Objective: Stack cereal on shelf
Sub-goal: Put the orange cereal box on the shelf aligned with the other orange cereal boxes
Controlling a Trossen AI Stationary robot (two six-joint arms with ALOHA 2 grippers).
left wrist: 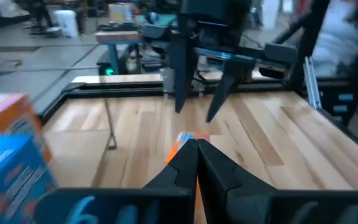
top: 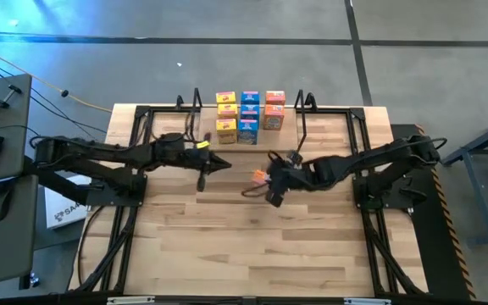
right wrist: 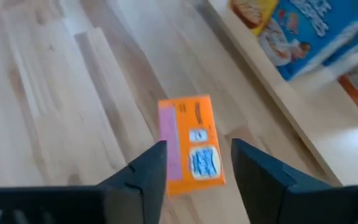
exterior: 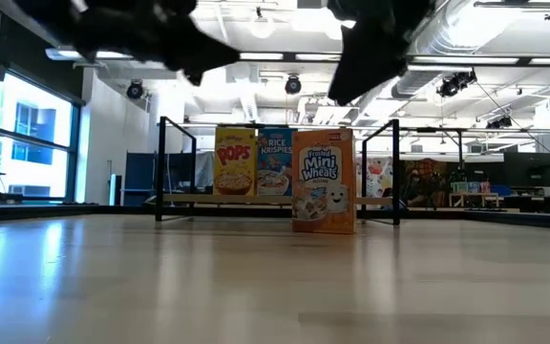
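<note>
Because one orange cereal box (right wrist: 191,144) stands alone on the tabletop (top: 252,246), apart from the boxes on the shelf (top: 303,121), the right tool (right wrist: 194,163) hangs just above it, fingers spread wide and gripping nothing, one to each side of the box. That straddle looks meant for a grasp. Beyond the box, the shelf carries the other boxes (top: 248,116) in rows. Across from the right tool, the left tool (top: 203,180) moves, its fingers (left wrist: 194,163) pressed together and empty.

Bright overhead light, glare on tabletop (exterior: 256,277), wrist views blurred
</note>
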